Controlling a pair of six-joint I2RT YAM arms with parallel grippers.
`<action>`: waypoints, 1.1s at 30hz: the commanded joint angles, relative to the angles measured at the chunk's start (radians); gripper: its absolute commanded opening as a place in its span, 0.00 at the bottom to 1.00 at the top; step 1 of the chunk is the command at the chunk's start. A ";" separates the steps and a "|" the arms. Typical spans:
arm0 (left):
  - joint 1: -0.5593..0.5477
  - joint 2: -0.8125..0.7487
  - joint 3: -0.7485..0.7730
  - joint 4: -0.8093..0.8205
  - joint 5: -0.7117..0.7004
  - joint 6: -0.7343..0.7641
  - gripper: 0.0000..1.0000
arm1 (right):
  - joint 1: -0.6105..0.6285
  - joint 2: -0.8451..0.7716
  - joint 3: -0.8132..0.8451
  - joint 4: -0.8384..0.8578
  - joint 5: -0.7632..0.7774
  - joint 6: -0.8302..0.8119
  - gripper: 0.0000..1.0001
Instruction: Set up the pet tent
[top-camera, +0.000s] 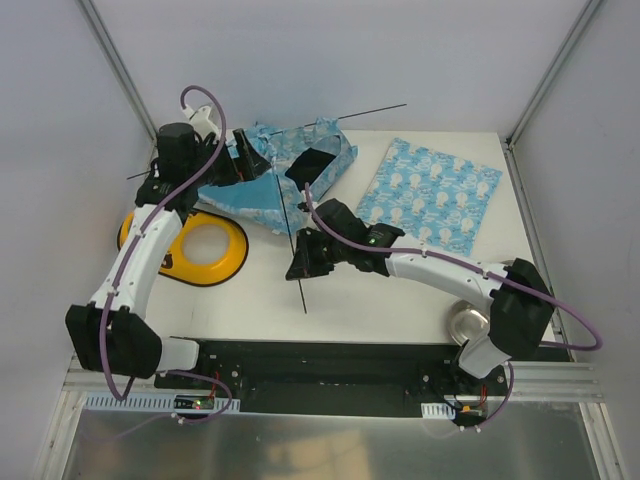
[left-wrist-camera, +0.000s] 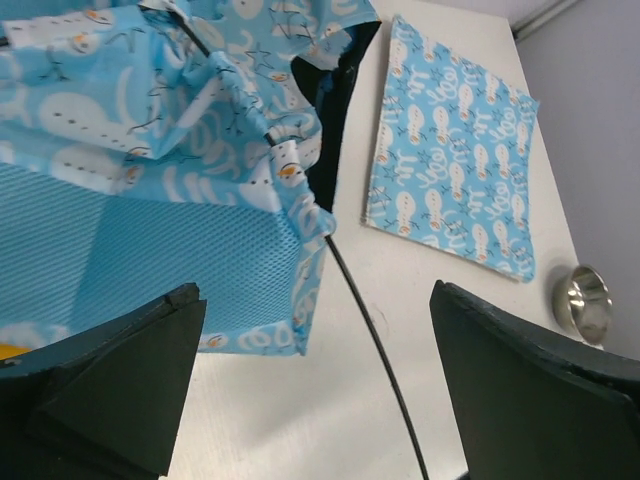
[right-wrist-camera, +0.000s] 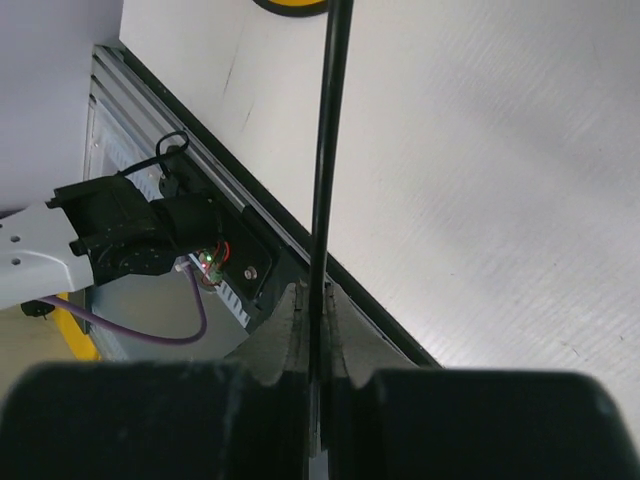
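Observation:
The pet tent (top-camera: 290, 170) lies crumpled at the table's back middle, light blue printed fabric with a mesh panel. In the left wrist view its fabric (left-wrist-camera: 150, 150) fills the upper left. One thin black pole (top-camera: 296, 262) runs from the tent toward the near edge. Another pole (top-camera: 370, 110) sticks out behind the tent. My right gripper (top-camera: 303, 255) is shut on the near pole, and the right wrist view shows the pole (right-wrist-camera: 330, 150) pinched between the closed fingers (right-wrist-camera: 318, 295). My left gripper (top-camera: 250, 157) is open and empty at the tent's left side, its jaws (left-wrist-camera: 315, 295) wide above the tent corner and the pole (left-wrist-camera: 370, 330).
A flat blue printed mat (top-camera: 430, 190) lies at the back right, also in the left wrist view (left-wrist-camera: 455, 180). A yellow double bowl (top-camera: 190, 250) sits at the left. A steel bowl (top-camera: 468, 322) stands near the right arm's base. Frame posts stand at the back corners.

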 joint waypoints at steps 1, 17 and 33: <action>0.003 -0.149 -0.064 0.004 -0.136 0.083 0.99 | -0.013 0.001 0.035 0.177 0.120 0.050 0.00; 0.013 -0.375 -0.360 -0.016 -0.298 -0.074 0.99 | -0.008 0.058 0.255 0.083 -0.026 0.032 0.00; 0.013 -0.397 -0.669 0.430 -0.023 -0.211 0.99 | -0.007 0.119 0.375 0.164 -0.161 0.142 0.00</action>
